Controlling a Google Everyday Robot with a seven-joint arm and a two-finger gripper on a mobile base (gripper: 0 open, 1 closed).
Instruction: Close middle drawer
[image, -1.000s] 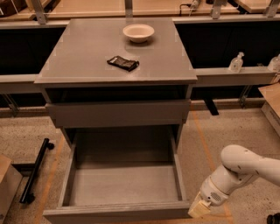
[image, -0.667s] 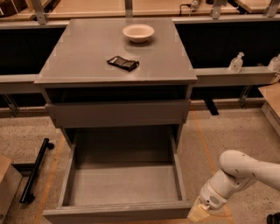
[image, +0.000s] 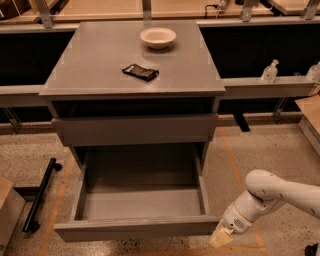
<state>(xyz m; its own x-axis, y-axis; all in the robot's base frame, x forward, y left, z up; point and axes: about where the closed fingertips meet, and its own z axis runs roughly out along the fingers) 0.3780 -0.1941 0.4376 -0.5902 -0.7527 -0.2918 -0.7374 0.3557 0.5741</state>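
Observation:
The middle drawer (image: 137, 202) is a grey, deep, empty box pulled far out of the grey cabinet (image: 135, 70). Its plain front panel (image: 135, 229) sits low in the view, close to me. Above it, another grey drawer front (image: 135, 129) stands nearly flush with the cabinet. My gripper (image: 222, 237) is at the bottom right on a white arm (image: 265, 192). It hangs low near the floor, just right of the open drawer's front right corner, touching or nearly touching it.
A white bowl (image: 158, 37) and a dark packet (image: 140, 72) lie on the cabinet top. A black bar on wheels (image: 41, 194) lies on the floor at left. A bottle (image: 270, 71) stands on a ledge at right. A box corner (image: 7, 210) is at far left.
My gripper has shifted slightly left toward the open drawer's front right corner. The drawer has moved slightly back in.

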